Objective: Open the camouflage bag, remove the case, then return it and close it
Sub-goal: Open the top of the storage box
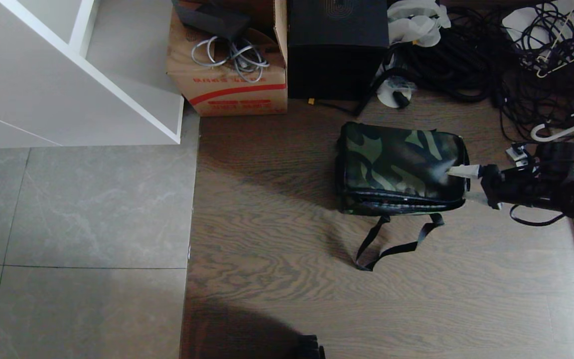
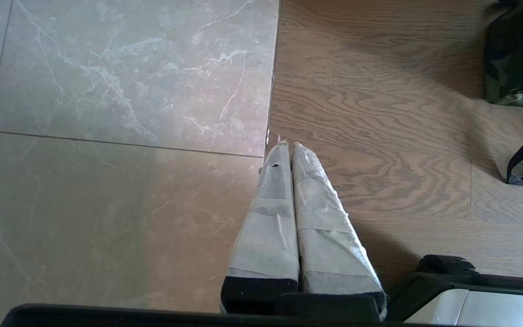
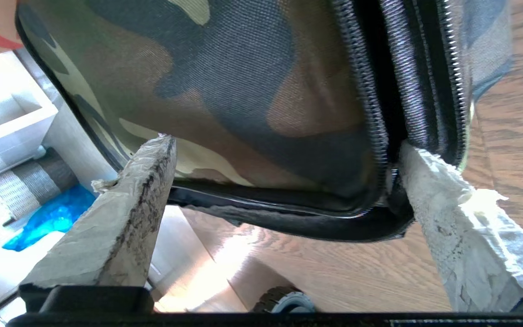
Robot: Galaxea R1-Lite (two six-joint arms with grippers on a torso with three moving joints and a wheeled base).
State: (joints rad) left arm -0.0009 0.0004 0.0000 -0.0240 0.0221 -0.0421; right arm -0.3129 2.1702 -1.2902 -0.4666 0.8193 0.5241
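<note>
camouflage bag [image 1: 400,167] sits shut on the wood floor by the cable pile, strap [image 1: 391,244] loose in front. right gripper [image 3: 284,181] fingers wide apart, straddling the lid corner at the zipper [image 3: 370,136]. risk: pads pinch fabric, miss the pull, and drag the bag; left gripper [image 2: 287,150] pressed together, parked.

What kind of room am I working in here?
Probably a lab or storage corner, not a home. The floor holds a cardboard box with loose cables, a black cube box and a big tangle of black cables beside the camouflage bag.
</note>
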